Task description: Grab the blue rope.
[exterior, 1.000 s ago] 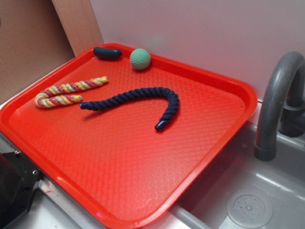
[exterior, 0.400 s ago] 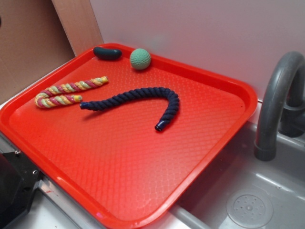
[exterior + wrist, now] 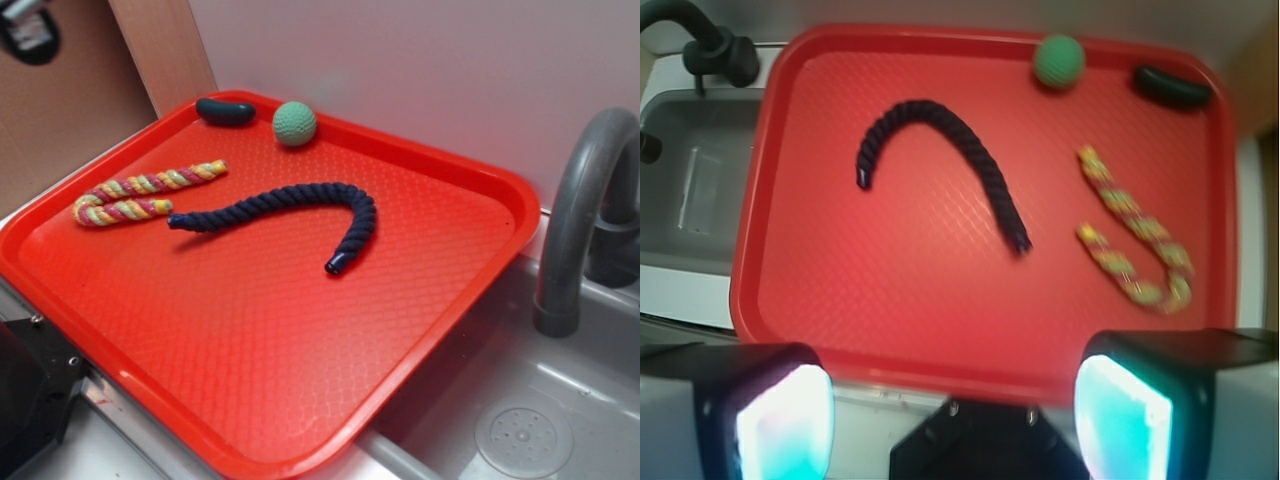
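Cyan-lit fingers (image 3: 1125, 415) spread wide apart, our gripper (image 3: 955, 410) holding nothing, high over the red tray (image 3: 940, 350). Blue rope (image 3: 940, 150) lies hook-shaped mid-tray, well apart from the multicolored rope (image 3: 1135, 245).

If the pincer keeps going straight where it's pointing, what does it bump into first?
Most likely bare red tray. The open pincer looks down at the tray's near part, short of the blue rope, which curves further ahead. Depth is hard to judge from the wrist view, so this is a guess.
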